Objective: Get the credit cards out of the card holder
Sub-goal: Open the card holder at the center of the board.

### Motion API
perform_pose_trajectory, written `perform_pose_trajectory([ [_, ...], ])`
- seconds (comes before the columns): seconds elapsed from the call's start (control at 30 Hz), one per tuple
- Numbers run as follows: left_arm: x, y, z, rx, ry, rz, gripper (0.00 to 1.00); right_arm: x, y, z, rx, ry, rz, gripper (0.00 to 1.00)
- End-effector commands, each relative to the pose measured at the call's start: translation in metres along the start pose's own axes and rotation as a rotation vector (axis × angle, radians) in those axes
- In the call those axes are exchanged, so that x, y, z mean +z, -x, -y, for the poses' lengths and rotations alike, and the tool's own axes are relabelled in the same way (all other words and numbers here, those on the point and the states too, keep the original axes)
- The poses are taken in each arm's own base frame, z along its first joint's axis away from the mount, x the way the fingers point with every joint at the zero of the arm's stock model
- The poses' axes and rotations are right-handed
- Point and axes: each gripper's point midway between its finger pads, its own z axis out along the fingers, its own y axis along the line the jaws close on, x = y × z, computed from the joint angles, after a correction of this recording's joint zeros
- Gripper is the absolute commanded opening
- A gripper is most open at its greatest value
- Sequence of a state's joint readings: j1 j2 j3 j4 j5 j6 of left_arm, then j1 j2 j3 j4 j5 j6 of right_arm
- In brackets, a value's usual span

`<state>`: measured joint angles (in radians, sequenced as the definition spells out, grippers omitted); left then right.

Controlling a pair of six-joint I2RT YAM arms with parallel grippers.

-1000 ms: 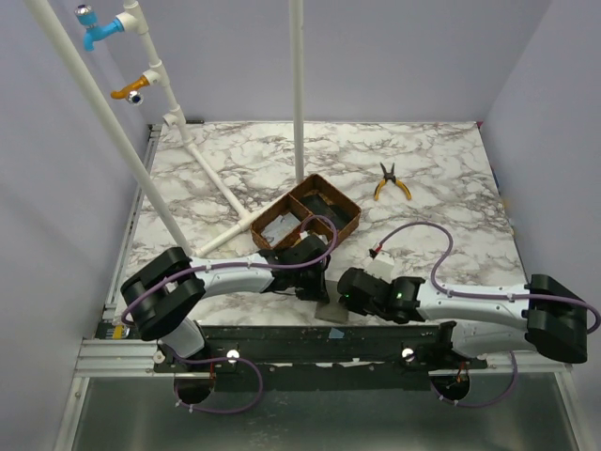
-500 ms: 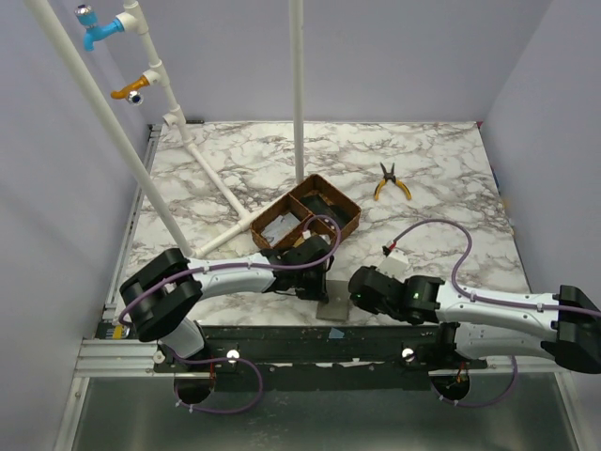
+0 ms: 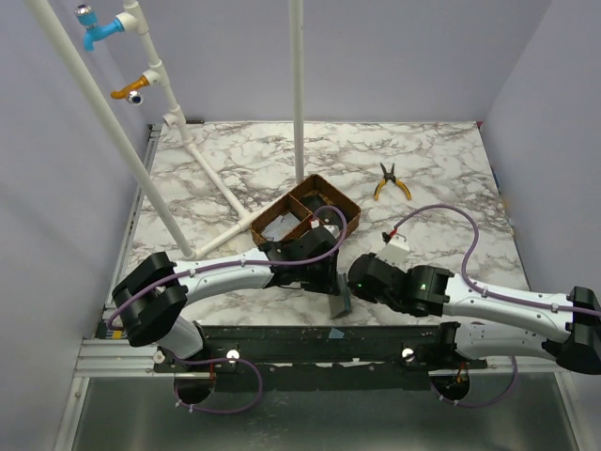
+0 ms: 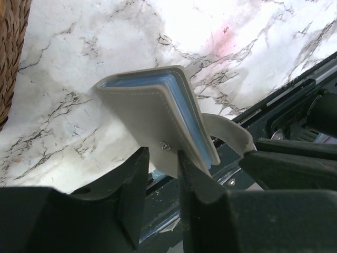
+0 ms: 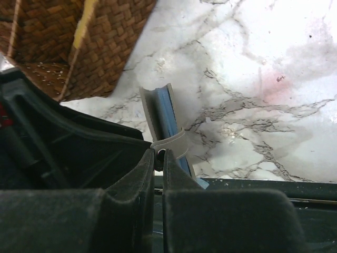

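The grey card holder (image 3: 338, 303) stands on edge at the table's front edge. My left gripper (image 4: 160, 157) is slightly open at its lower corner, by the snap stud; the card holder (image 4: 152, 108) shows pale blue layers between its covers. I cannot tell the credit cards from the lining. My right gripper (image 5: 159, 154) is shut on the holder's grey closing strap (image 5: 174, 141), pulled away from the card holder (image 5: 157, 112). In the top view the left gripper (image 3: 324, 282) and right gripper (image 3: 351, 287) meet at the holder.
A brown woven three-compartment tray (image 3: 349, 214) stands just behind the grippers, also in the right wrist view (image 5: 105, 47). Yellow-handled pliers (image 3: 390, 181) lie far right. White pipes (image 3: 299, 94) rise at the back. A dark rail (image 3: 282, 336) runs along the front edge, with a small pale piece (image 3: 335, 331) on it.
The card holder lay flat at the front edge; now it stands on edge. The left gripper was shut and is now opening at it. The right gripper now pinches its strap.
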<state>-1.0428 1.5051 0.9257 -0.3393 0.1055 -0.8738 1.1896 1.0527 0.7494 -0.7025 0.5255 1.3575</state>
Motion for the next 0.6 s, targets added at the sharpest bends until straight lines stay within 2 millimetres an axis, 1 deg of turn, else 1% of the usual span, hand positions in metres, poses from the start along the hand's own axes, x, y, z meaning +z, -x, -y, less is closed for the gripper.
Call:
perform_pose_trajectory([
  [0.0, -0.006, 0.006, 0.009, 0.032, -0.019, 0.02, 0.33, -0.01, 0.019, -0.006, -0.03, -0.003, 0.061, 0.01],
  [0.1, -0.005, 0.006, 0.009, 0.029, -0.017, 0.017, 0.36, -0.011, 0.02, -0.006, -0.038, -0.015, 0.062, 0.01],
  [0.13, -0.004, 0.013, 0.016, 0.032, -0.048, 0.049, 0.36, -0.011, 0.02, -0.006, -0.04, -0.018, 0.061, 0.01],
  [0.17, -0.005, 0.006, 0.008, 0.027, -0.016, 0.02, 0.37, -0.011, 0.02, -0.006, -0.04, -0.022, 0.059, 0.01],
  [0.2, -0.005, 0.005, 0.006, 0.024, -0.011, 0.02, 0.38, -0.012, 0.019, -0.007, -0.044, -0.023, 0.052, 0.01],
  [0.27, -0.005, 0.004, 0.005, 0.024, -0.009, 0.023, 0.4, -0.012, 0.02, -0.007, -0.045, -0.023, 0.051, 0.01],
  [0.57, -0.009, 0.003, 0.007, 0.02, -0.025, 0.026, 0.4, -0.015, 0.021, -0.005, -0.042, -0.027, 0.053, 0.01],
])
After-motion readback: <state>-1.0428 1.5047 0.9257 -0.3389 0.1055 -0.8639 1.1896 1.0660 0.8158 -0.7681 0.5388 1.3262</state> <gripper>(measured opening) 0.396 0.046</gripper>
